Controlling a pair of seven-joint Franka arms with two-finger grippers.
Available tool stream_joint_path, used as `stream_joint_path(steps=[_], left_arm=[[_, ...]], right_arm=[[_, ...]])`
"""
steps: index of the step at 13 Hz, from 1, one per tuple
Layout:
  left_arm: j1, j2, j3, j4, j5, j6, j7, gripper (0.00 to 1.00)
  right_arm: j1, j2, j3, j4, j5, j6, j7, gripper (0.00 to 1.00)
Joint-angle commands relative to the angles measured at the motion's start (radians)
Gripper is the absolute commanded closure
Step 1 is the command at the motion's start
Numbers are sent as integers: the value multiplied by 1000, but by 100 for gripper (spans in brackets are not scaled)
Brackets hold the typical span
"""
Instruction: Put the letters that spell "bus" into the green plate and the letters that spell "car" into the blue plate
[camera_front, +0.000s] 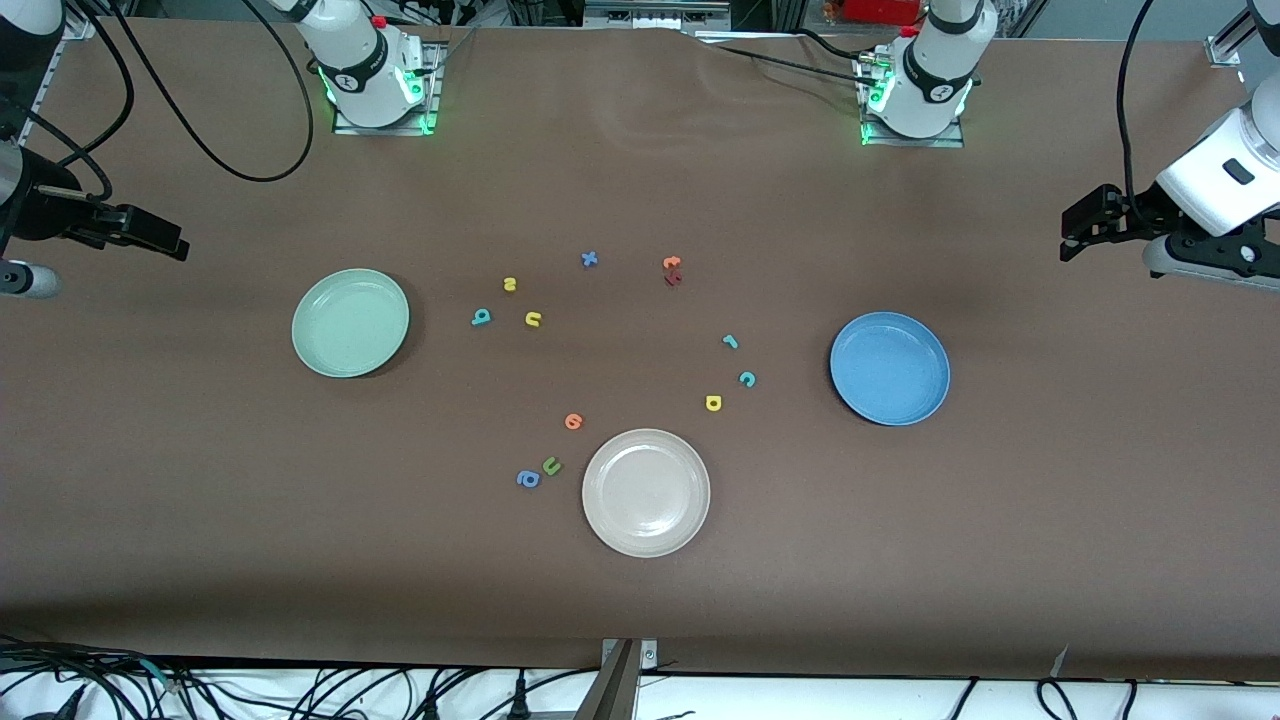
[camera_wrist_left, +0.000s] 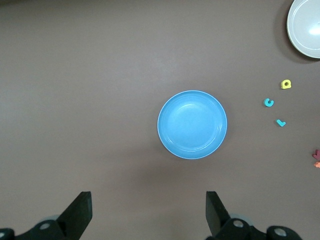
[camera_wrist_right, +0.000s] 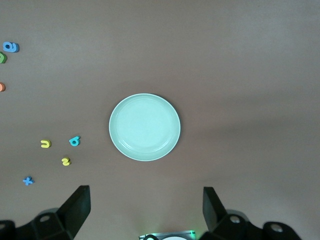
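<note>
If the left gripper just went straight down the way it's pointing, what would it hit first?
Probably bare table. The left gripper, open, points down with the blue plate just ahead of its fingers, so it may clip the plate's rim; depth is unclear.

Brown table (camera_front: 640, 180). Pale mint-green plate (camera_front: 350, 322); medium-blue plate (camera_front: 889, 367); beige-white plate (camera_front: 646, 491). Teal letters: b (camera_front: 481, 317), c (camera_front: 747, 378), r (camera_front: 730, 341). Yellow letters: u (camera_front: 533, 319), s (camera_front: 509, 284), a (camera_front: 713, 402). Green u (camera_front: 551, 465); blue a (camera_front: 528, 479); orange letter (camera_front: 573, 421).
</note>
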Motion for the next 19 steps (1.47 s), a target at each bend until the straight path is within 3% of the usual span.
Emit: stream_joint_path(steps=[1,19], left_arm=[[7,-3,-7,13,-14,-14,-6,0],[6,3,-7,15,-12,-10,-34,0]], right_arm=[[0,-9,-1,-13,13,10,12,1],[0,-16,-1,-29,13,23,12,1]])
